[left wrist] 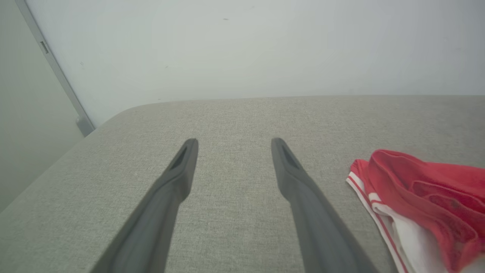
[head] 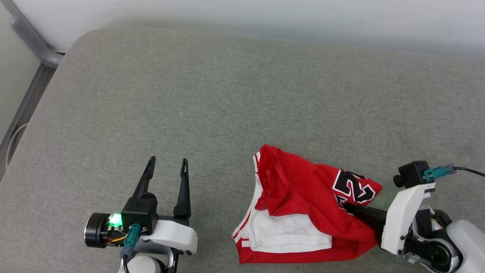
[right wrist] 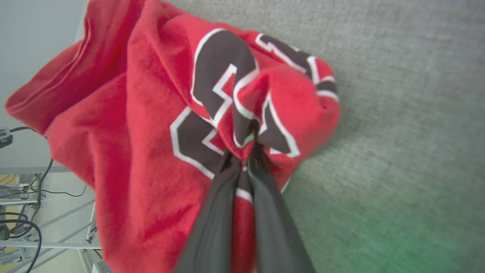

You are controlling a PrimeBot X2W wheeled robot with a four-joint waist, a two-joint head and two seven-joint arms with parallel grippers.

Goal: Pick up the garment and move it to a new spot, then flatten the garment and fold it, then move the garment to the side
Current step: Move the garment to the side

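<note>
Your right end effector (head: 346, 206) is pinched shut on the garment (head: 295, 189) at its printed numbers, on the bundle's right edge. The crumpled shirt lies on the grey padded surface (head: 227, 94), spreading leftward from that grip. Your left end effector (head: 168, 165) stands wide, empty, well apart to its left.

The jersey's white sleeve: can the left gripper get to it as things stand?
Probably yes. The left gripper stands open, and only bare grey cushion lies between it and the white sleeve; the right gripper pinches the jersey's far side.
</note>
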